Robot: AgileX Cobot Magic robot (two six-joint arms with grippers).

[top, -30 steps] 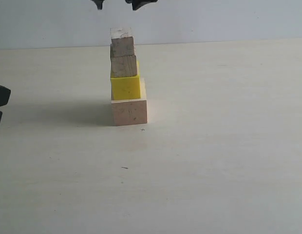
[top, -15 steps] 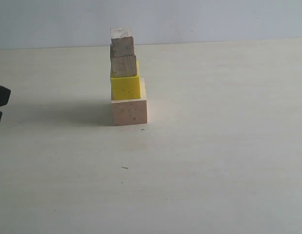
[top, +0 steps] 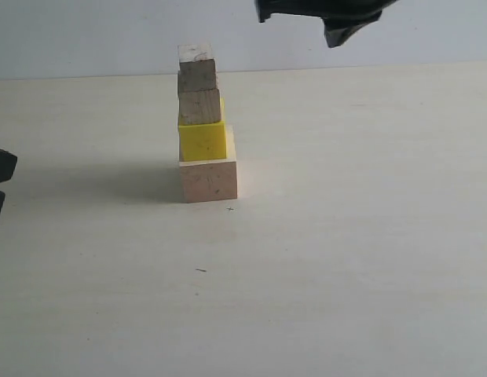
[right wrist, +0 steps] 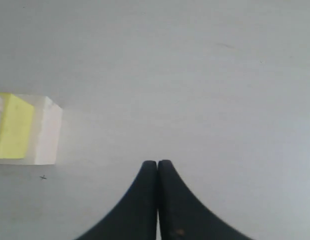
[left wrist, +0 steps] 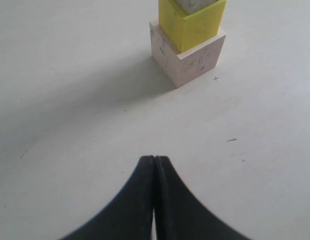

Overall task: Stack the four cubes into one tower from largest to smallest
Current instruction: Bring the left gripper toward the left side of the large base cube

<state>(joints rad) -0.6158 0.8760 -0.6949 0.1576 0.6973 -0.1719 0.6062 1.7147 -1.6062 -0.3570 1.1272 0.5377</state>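
Pale tabletop (top: 346, 275), plain wall behind. Left gripper (left wrist: 154, 165): I see its fingers pressed tip to tip, nothing between them, high over bare surface toward the tabletop's left side. Right gripper (right wrist: 157, 167): likewise closed and empty, raised high, right of the tower (top: 203, 126). Tower stands left of centre, nearer the far edge: large pale cube (top: 209, 181) on the tabletop, then yellow cube (top: 203, 141), medium wood cube (top: 199, 107), small wood cube (top: 197, 75) on top. Neither gripper touches it.

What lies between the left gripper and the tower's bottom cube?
Only bare table between the left gripper and the large wood cube, seen in the left wrist view.
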